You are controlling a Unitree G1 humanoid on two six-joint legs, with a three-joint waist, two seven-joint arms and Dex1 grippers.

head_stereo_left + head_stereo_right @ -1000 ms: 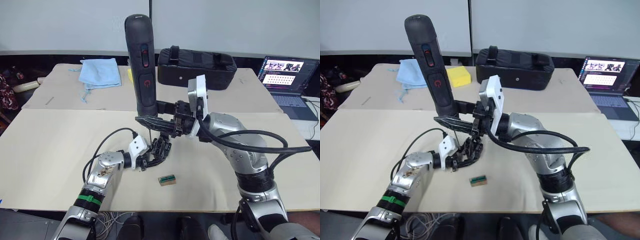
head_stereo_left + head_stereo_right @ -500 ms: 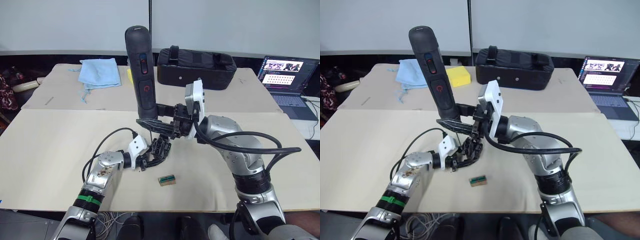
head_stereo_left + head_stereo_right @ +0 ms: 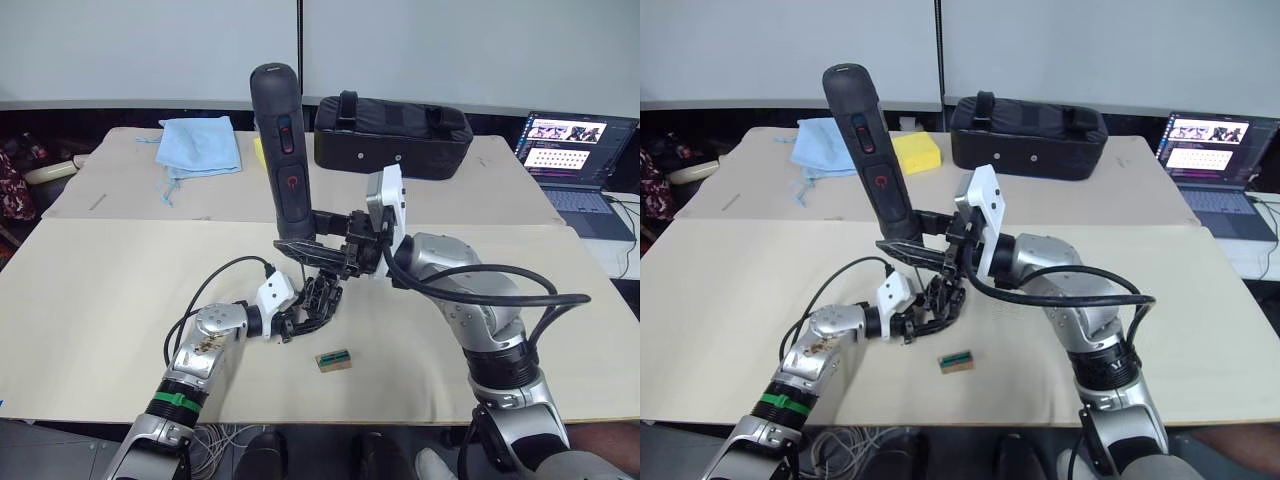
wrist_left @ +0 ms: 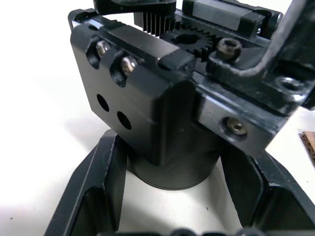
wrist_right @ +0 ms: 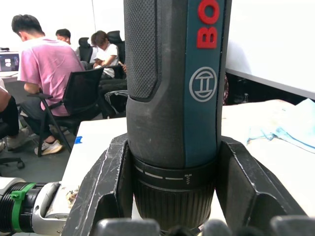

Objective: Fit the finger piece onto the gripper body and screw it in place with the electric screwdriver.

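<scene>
At the middle of the table, the left gripper has its two fingers pressed against the rounded base of the gripper body, pinning the chunky black mechanism upright on the tabletop. Directly above it, the right gripper pinches the electric screwdriver low on its barrel, just above the collar, with the tool standing nearly vertical and its thin bit pointing down at the body's top. The finger piece cannot be told apart from the mechanism here. The body looks rigid and dense, with exposed gear teeth and small screws, so the smooth round base is probably the safest hold. The screwdriver is likely top-heavy when clamped so low and may tip unless kept plumb. A small block lies just beside the body; a black bag, a blue cloth and a laptop sit well apart.
</scene>
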